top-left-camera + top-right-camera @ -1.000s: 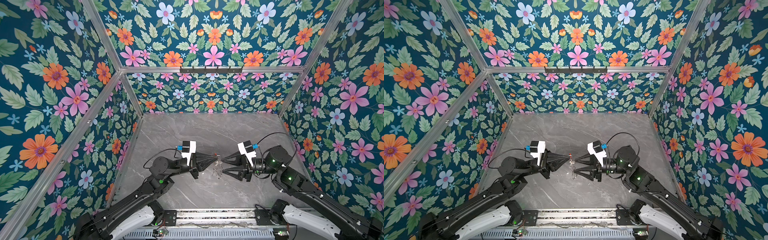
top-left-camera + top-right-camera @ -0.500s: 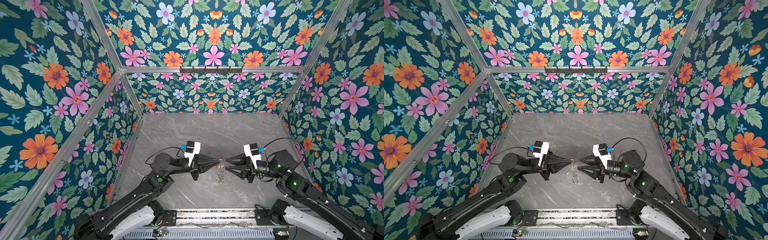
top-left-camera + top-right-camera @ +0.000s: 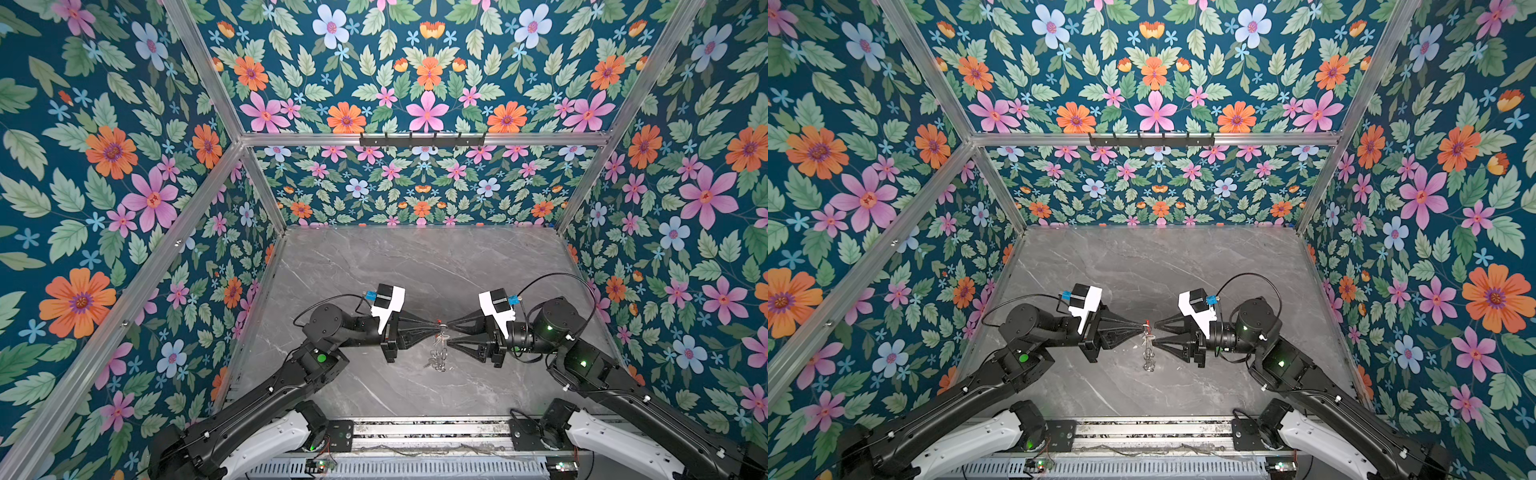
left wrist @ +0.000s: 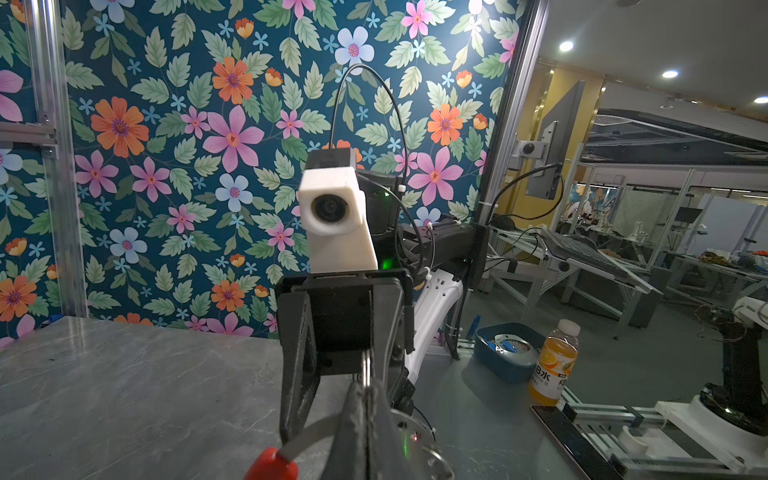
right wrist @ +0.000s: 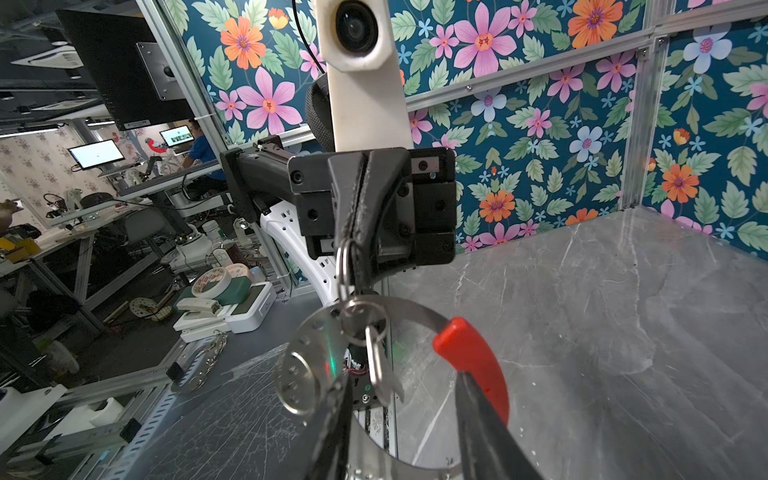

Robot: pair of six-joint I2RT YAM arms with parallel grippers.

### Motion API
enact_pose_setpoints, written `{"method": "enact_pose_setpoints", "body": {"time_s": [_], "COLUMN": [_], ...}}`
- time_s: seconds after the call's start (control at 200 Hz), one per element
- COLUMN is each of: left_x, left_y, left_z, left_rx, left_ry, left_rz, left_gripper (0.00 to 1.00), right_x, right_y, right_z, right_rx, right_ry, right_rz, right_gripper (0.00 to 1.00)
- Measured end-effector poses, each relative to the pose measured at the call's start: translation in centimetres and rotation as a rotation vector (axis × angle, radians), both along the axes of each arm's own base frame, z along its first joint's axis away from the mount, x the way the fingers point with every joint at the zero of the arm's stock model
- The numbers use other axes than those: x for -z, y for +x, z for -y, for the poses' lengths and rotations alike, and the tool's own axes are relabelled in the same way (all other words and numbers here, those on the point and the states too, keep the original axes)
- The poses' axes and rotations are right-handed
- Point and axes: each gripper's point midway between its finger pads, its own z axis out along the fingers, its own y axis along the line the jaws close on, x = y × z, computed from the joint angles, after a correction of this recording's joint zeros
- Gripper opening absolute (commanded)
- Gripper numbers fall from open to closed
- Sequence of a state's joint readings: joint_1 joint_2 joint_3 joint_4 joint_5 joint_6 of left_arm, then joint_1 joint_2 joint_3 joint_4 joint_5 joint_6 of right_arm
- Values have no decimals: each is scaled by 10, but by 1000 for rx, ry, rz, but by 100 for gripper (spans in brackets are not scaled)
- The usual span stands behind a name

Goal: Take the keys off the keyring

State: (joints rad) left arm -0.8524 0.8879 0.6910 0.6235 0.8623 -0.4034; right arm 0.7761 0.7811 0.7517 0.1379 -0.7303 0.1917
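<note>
Over the middle of the grey desk the two arms meet tip to tip. The left pincer is pressed together, pinching the keys by a small split ring, and the rest of the bunch dangles beneath. The keyring is up in the air between the tips. Its red sleeve lies against one finger of the right pincer, whose fingers stand apart. Whether they actually grip the hoop, I cannot tell.
</note>
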Motion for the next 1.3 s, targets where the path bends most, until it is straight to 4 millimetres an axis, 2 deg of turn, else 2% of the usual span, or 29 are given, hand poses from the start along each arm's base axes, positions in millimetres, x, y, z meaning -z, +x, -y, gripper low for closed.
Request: {"method": "enact_pose_setpoints", "body": {"time_s": [0.315, 0.84, 1.08, 1.3], "left_x": [0, -6, -5, -6], "left_y": [2, 6, 9, 10], "left_z": [2, 0, 1, 0], "left_rx": [-1, -31, -44, -60], "left_ry": [1, -15, -14, -15], "left_rz": [-2, -2, -9, -4], "left_gripper": [0, 0, 0, 0], "right_x": [-7, -4, -6, -7], "right_y": [-4, -5, -5, -5], "right_z": [-3, -8, -8, -7], "right_rx": [-26, -48, -46, -45], "right_ry": [16, 6, 8, 11], "right_rz": [16, -5, -6, -3], "right_gripper": [28, 12, 0, 0]}}
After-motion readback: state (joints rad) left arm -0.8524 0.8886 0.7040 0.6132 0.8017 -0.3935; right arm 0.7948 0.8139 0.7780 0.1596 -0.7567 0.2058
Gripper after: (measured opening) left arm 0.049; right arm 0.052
